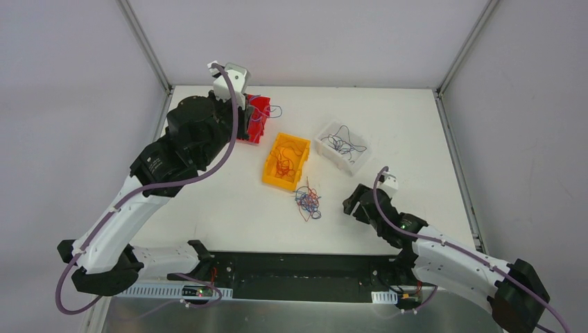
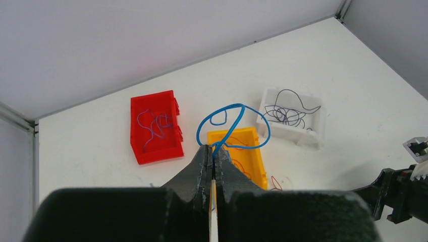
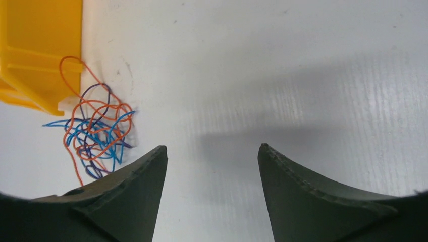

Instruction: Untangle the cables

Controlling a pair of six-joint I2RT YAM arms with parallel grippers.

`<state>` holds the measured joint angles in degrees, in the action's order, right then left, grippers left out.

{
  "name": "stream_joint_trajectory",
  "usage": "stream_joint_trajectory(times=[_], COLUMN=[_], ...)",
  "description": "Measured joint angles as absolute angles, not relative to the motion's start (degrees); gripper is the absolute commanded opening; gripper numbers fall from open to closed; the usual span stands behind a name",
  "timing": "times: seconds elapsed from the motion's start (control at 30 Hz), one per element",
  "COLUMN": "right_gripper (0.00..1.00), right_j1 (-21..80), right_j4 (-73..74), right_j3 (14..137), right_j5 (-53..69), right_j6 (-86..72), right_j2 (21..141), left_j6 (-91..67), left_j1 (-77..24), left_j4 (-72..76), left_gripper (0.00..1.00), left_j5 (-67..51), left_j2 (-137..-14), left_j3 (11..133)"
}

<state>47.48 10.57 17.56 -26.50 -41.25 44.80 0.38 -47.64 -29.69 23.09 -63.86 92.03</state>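
- Showing a white table (image 1: pixel 229 201) from above, with 3 small bins set in a rough row across its far half and both arms reaching in from the near edge.
- The left gripper (image 2: pixel 213 151) is seen raised above the table on its own camera, its jaws pressed together on a single blue cable (image 2: pixel 227 106); the cable rises from the fingertips in a wide open loop with a smaller curl inside it.
- In the overhead view, the left arm is seen extended to the far left of the table, at the red bin (image 2: pixel 151 97); thin blue cables are seen lying inside that bin.
- Orange and red cables are held in the yellow bin (image 1: pixel 277 184), which stands in the middle of the row.
- Dark cables are coiled in the white bin (image 2: pixel 287 135), at the right of the row.
- The remaining tangle of cables (image 1: pixel 307 201), made of blue, orange and dark strands knotted together, is left lying on the table just in front of the yellow bin's near corner.
- The right gripper (image 3: pixel 212 146) is held low over bare table to the right of the tangle, its jaws spread wide with nothing between them; the tangle is seen beyond its left finger (image 3: pixel 146 176), not touched.
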Motion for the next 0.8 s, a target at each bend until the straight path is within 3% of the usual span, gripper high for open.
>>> stream_joint_trajectory(times=[0.27,0.5,0.8], right_gripper=[0.77,0.77,0.77], right_j1=[47.46,47.46,47.46], right_j4=[6.61,2.81,2.39], right_j3=[21.19,24.51,24.53], right_j5=[-19.09,-15.42,-14.00], right_j6=[-31.64,-26.72,-24.93], right_j2=[46.87,48.77,44.91], left_j6=[3.29,-1.98,-8.84], left_j1=[-46.54,-30.04,-18.85], left_j4=[-29.85,-26.59,-17.06], left_gripper=[0.00,0.00,0.00], left_j5=[24.14,21.28,14.55], left_j2=[-64.53,-69.43,-81.23], left_j3=[91.90,87.74,84.51])
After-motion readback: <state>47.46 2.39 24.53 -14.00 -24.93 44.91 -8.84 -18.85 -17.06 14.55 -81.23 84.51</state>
